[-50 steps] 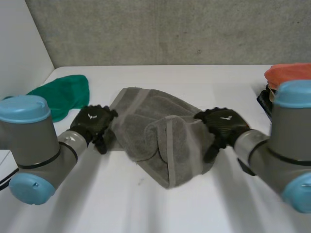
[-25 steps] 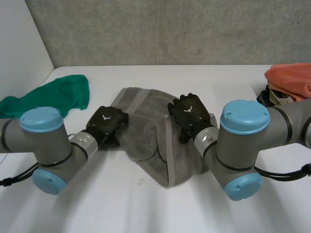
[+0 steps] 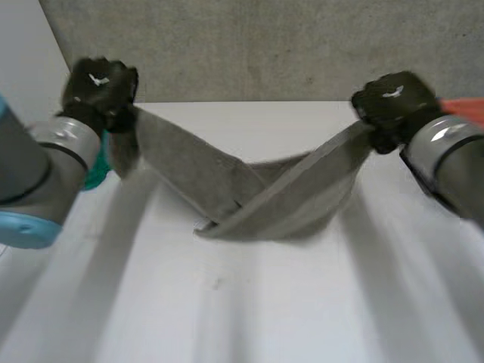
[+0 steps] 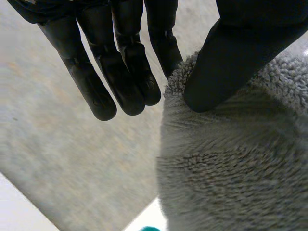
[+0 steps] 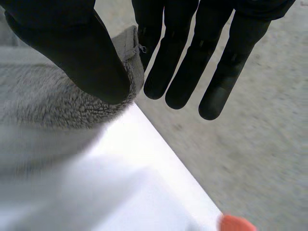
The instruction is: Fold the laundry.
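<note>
The near half of the white table is lying bare, giving open room in front of the cloth. Past that, a grey terry towel is hanging in a sagging sling between the two raised hands. Only its doubled middle is resting on the table, and one band is crossing over the other where they meet. Both ends are rising clear of the surface, and the upper edges are stretching up to the hands.

At the left, the left hand is holding one end up high. Its wrist view shows the thumb pressing the fuzzy edge against the nearly straight fingers, pinching the towel. At the right, the right hand is doing the same at a hemmed corner, with the thumb clamping the cloth onto the fingers.

A crumpled green cloth is peeking out beside the left arm, near the table's left edge. A rumpled orange cloth is sitting off at the far right. A grey concrete wall is closing off the far edge.
</note>
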